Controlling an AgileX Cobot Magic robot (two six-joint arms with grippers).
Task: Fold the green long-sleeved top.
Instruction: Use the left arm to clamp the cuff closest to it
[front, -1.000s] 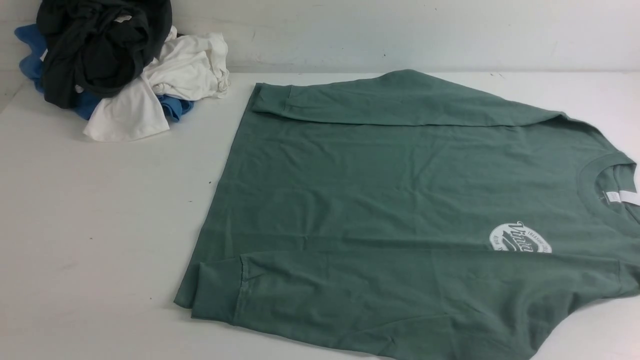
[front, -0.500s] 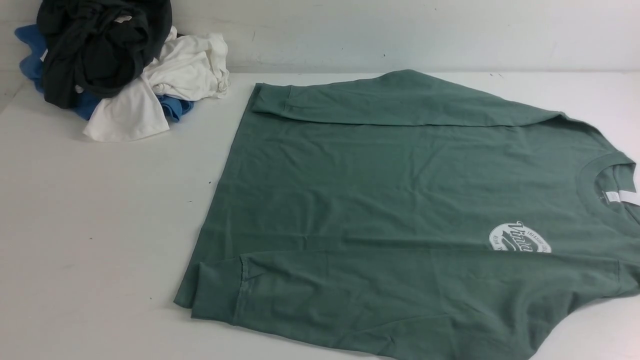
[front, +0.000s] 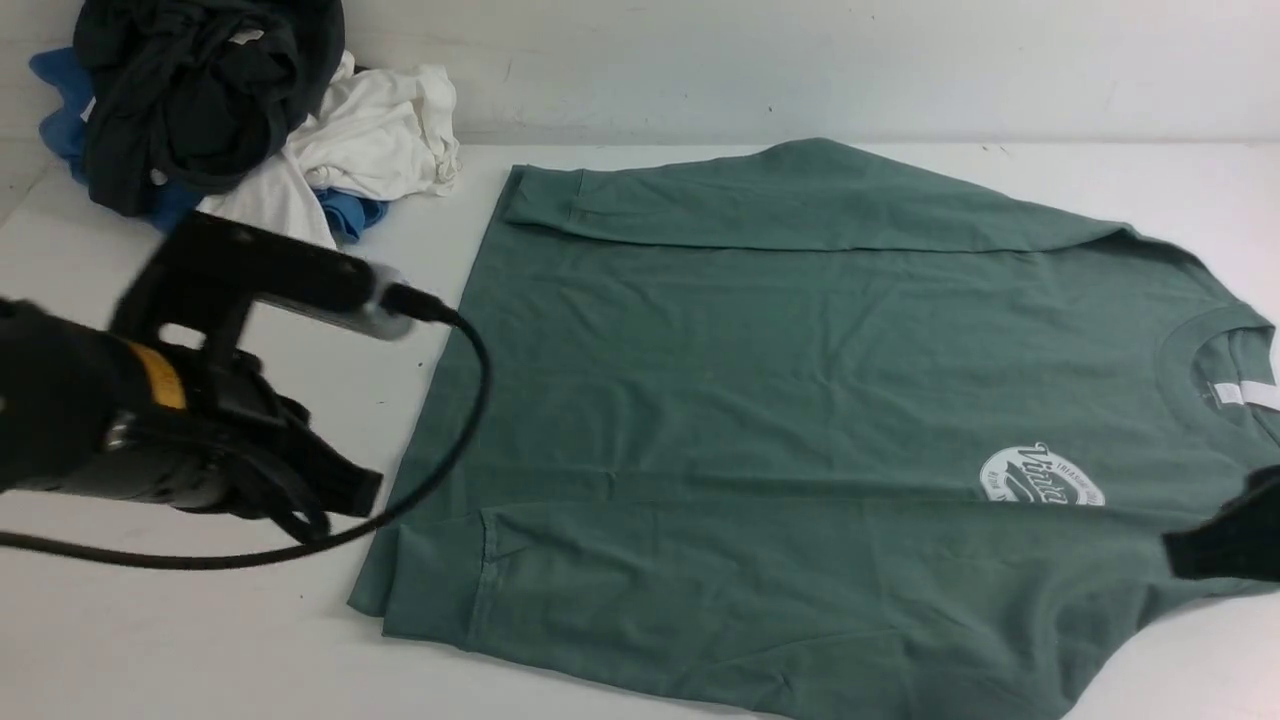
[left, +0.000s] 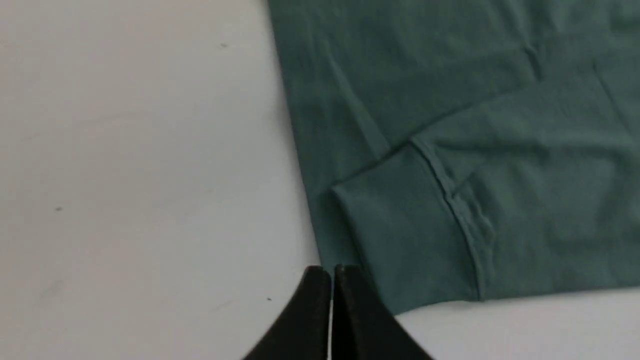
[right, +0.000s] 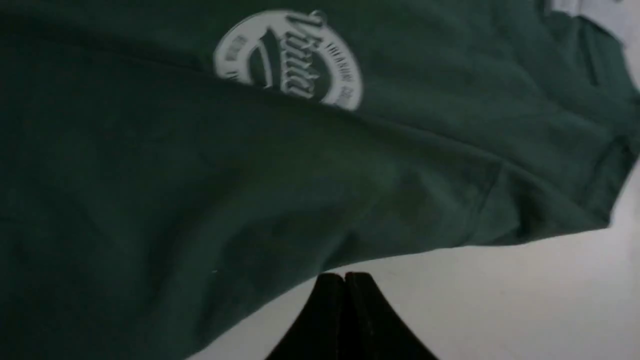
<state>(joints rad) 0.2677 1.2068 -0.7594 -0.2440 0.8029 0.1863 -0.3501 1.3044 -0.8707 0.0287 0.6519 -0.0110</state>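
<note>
Green long-sleeved top (front: 800, 380) flat on white table (front: 200, 620), hem left, collar right; white oval logo (front: 1040, 475), script starting "Vin", partly under near sleeve; neck label (front: 1245, 393) unreadable. Bare table left of hem; clothes pile (front: 230, 130) in far-left corner. Left gripper (left: 330, 272), jaws together, just off near cuff; right gripper (right: 344, 277), jaws together, at near sleeve's shoulder-end edge.

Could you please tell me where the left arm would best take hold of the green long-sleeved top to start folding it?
Probably the near hem corner, where the cuff lies on the body of the green long-sleeved top. Come in from the robot's left, low over the table: that edge is free and faces the shut left tool, which must open first.
</note>
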